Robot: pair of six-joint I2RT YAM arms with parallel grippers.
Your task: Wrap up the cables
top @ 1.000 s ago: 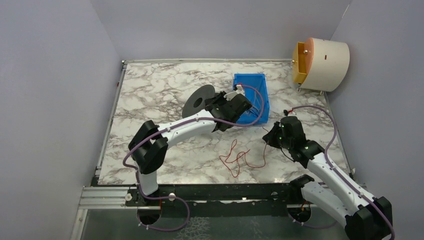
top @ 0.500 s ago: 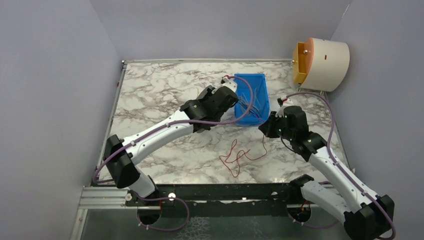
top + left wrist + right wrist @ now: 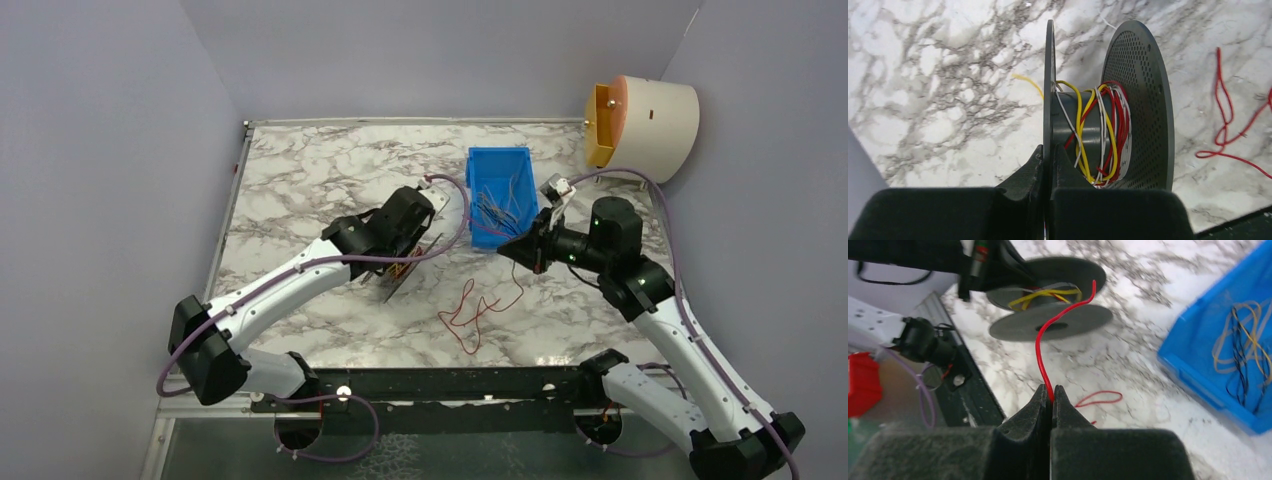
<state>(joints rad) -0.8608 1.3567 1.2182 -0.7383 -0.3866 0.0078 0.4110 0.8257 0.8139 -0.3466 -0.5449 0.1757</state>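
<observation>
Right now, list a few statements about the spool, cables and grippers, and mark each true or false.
1. The left gripper is shut on the flange of the spool. True.
2. The right gripper is open and empty. False: it is shut on the red cable.
3. The spool carries red, yellow and white windings. True.
4. The blue bin is empty. False: thin yellow and black wires lie in it.

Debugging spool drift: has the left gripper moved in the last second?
Yes. The left gripper, shut on the spool, has moved left and toward the near table edge, away from the blue bin.
</observation>
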